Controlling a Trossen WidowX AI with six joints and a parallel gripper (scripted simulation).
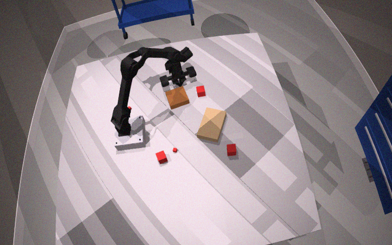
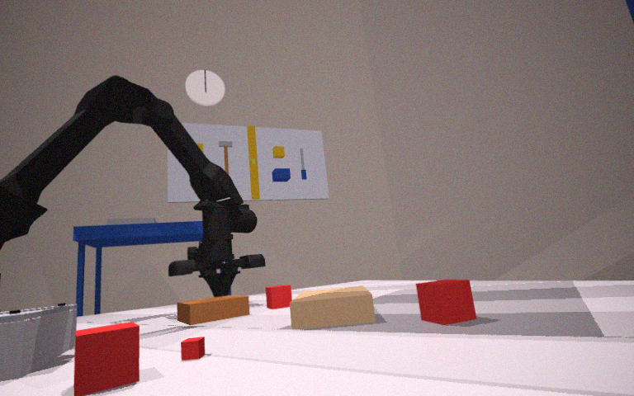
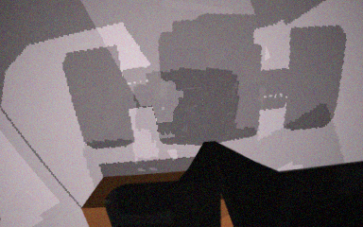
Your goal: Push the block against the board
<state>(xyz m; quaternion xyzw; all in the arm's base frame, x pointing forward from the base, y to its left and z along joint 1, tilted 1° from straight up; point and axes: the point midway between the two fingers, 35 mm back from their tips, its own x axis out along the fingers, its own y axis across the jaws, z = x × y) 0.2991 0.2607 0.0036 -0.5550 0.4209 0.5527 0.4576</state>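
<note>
The square block (image 1: 177,97) (image 2: 212,308) is dark orange-brown and lies flat on the table; its near corner shows in the wrist view (image 3: 95,215). The board (image 1: 211,124) (image 2: 332,308) is a longer tan slab to the block's right and nearer the front, apart from it with a gap between them. My gripper (image 1: 178,83) (image 2: 220,291) (image 3: 209,148) is shut and empty, pointing down with its tip low at the block's far side. I cannot tell whether the tip touches the block.
Several red cubes lie around: one (image 1: 200,91) (image 2: 277,296) right of the block, one (image 1: 231,149) (image 2: 445,301) in front of the board, three (image 1: 161,156) (image 1: 174,149) near the arm's base (image 1: 129,136). A blue cart (image 1: 153,9) stands behind the table.
</note>
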